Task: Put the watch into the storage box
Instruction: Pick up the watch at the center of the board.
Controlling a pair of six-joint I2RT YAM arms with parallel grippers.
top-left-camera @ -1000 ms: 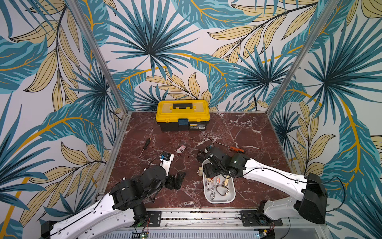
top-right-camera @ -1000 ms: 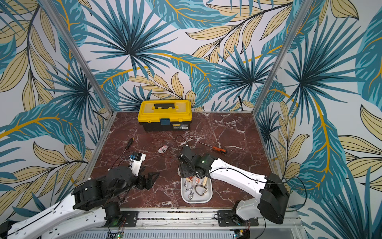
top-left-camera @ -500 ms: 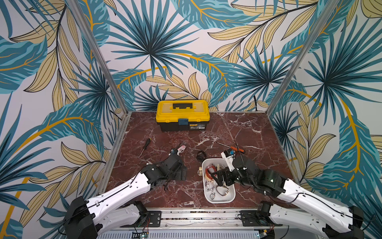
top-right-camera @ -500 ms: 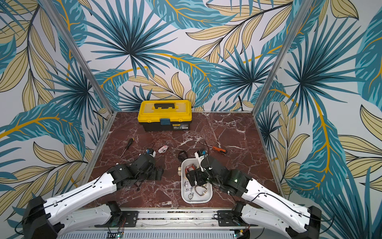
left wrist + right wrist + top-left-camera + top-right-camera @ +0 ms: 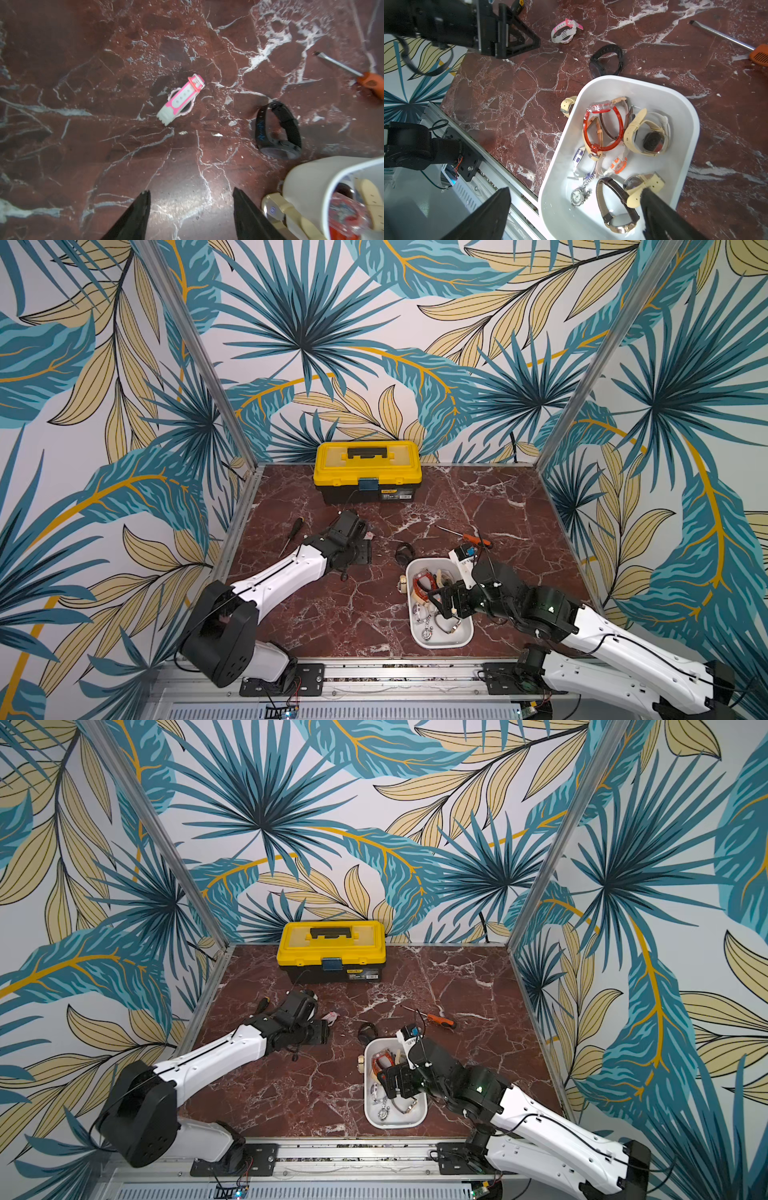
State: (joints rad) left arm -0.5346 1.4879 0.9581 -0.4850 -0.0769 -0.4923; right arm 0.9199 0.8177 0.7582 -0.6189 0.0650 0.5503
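The storage box [image 5: 440,645], a shallow white bin, sits at the front right in both top views and holds several watches. My right gripper [image 5: 576,191] hangs open above them, holding nothing. Three watches lie outside on the marble. The pink and white watch [image 5: 180,99] is just beyond my left gripper [image 5: 191,195], which is open and empty, low over the table. The black watch [image 5: 278,131] lies beside the box's far end. The beige watch [image 5: 566,104] leans against the box's left wall. In a top view the left gripper [image 5: 365,551] is next to the pink watch [image 5: 369,535].
A yellow-lidded black toolbox [image 5: 368,472] stands at the back wall. An orange-handled screwdriver [image 5: 473,537] lies behind the box, and a black-handled screwdriver [image 5: 295,531] lies at the left, beside the left arm. Patterned walls enclose three sides.
The left arm has stretched forward from the front left to the pink watch, and its jaws have narrowed a little. The right arm has drawn back over the box, its jaws opened wide.
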